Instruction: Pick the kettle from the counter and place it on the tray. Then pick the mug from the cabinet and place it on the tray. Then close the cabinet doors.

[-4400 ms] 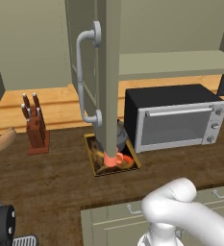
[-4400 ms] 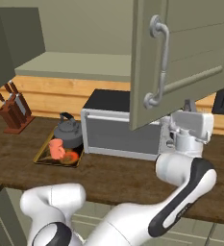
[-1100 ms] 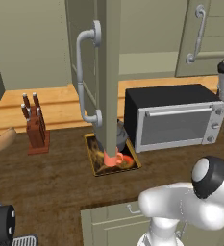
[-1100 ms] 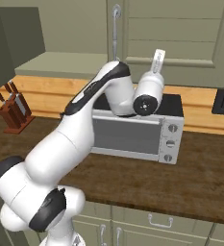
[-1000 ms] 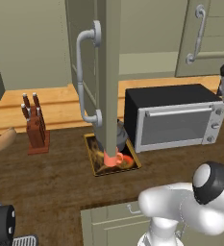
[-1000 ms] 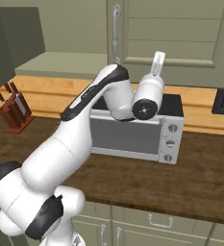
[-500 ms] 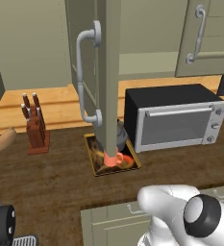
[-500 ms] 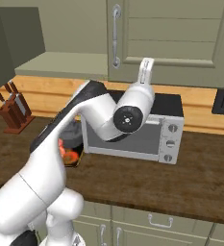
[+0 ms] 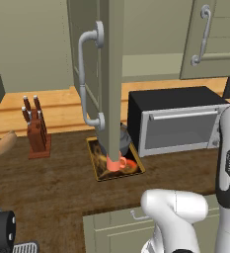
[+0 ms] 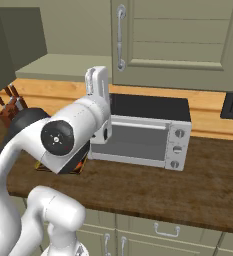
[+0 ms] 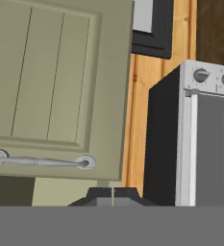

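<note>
I see the gripper (image 11: 112, 194) fully closed and holding nothing, its tips well back from the shut right cabinet door (image 11: 56, 81). The left cabinet door (image 9: 110, 74) stands open, edge toward me. On the counter (image 9: 57, 183) the tray (image 9: 100, 170) carries the kettle (image 9: 125, 143) and the mug (image 9: 117, 163), just left of the microwave (image 9: 178, 121)

kettle (image 9: 125, 139) mostly behind open door (image 9: 110, 74)

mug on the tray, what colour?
Salmon-orange mug, on the tray beside the kettle; clearest in the left base view.
</note>
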### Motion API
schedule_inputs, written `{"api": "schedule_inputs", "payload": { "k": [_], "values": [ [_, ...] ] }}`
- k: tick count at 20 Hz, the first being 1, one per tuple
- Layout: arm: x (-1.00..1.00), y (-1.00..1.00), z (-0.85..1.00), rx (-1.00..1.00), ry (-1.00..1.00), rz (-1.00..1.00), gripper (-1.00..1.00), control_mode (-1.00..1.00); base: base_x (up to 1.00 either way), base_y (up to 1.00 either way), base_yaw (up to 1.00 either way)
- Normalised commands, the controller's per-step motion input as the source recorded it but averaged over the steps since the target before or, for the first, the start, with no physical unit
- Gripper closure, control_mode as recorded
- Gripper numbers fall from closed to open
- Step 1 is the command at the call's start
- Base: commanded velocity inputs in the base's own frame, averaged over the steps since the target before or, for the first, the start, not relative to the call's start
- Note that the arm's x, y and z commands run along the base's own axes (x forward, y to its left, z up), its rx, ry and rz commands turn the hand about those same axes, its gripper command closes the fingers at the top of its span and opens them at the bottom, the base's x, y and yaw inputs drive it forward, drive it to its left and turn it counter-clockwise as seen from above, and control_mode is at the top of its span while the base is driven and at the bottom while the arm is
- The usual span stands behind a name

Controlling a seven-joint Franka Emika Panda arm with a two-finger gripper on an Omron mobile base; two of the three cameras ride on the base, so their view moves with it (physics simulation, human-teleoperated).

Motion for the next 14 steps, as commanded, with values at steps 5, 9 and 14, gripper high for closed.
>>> {"api": "schedule_inputs", "payload": {
  "k": [5, 9, 14],
  "values": [
    [-0.85, 1.0, 0.0, -0.14, -0.01, 0.0, 1.0, -1.0, 0.0, 0.0, 0.0],
    [-0.72, 1.0, 0.0, -0.15, 0.0, 0.0, 1.0, -1.0, 0.0, 0.0, 0.0],
    [-0.39, 1.0, 0.0, -0.11, 0.0, 0.0, 1.0, -1.0, 0.0, 0.0, 0.0]
  ]
}}
